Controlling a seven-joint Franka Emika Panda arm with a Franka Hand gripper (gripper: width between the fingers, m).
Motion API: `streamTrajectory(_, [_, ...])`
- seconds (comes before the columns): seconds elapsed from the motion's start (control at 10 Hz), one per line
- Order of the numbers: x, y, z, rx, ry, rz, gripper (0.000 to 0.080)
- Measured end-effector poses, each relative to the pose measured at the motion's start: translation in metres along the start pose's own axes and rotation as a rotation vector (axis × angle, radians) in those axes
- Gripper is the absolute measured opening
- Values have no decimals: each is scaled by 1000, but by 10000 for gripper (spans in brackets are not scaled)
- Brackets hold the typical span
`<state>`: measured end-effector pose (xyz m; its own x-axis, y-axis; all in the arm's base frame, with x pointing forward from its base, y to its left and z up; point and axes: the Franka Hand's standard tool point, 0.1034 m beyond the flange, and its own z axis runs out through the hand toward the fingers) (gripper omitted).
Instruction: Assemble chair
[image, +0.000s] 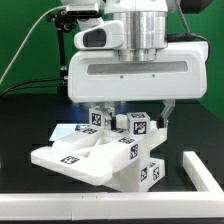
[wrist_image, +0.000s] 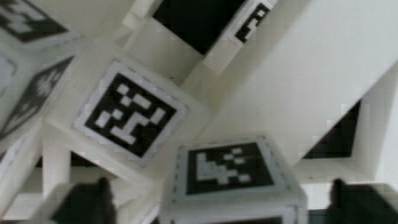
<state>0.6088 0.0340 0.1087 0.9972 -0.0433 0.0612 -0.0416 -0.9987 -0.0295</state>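
Hovering just above the chair (image: 110, 152), the jaws (image: 130, 112) stand wide apart and hold nothing; in the exterior view one dark fingertip (image: 163, 113) shows just beside the topmost tagged cubes, and whether it touches them cannot be told. In the wrist view the two dark fingertips (wrist_image: 89, 196) sit well apart, with tagged white pieces between and beyond them.

The chair is one cluster of matte white pieces resting on the dark surface (image: 30, 125), directly under the arm's white housing (image: 135, 70). Counted in the exterior view, about ten black-and-white tags show on it: three on the small blocks at its top, two beside them, one on the flat slab (image: 70, 155) that juts toward the exterior view's left, and roughly four on the blocky part on the chair's other side. The wrist view shows two tags fully (wrist_image: 128, 110) and parts of at least three more at its edges.

The tags carry square patterns only; no words, brand or numbers can be read anywhere.

A long white rail (image: 205, 172) lies on the surface near the chair, toward the exterior view's right, apart from it.
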Motion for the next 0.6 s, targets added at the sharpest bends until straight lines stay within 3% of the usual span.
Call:
streamTrajectory(0.2, [0, 0, 0, 2, 0, 106, 268])
streamTrajectory(0.6, [-1, -4, 1, 3, -2, 437, 266])
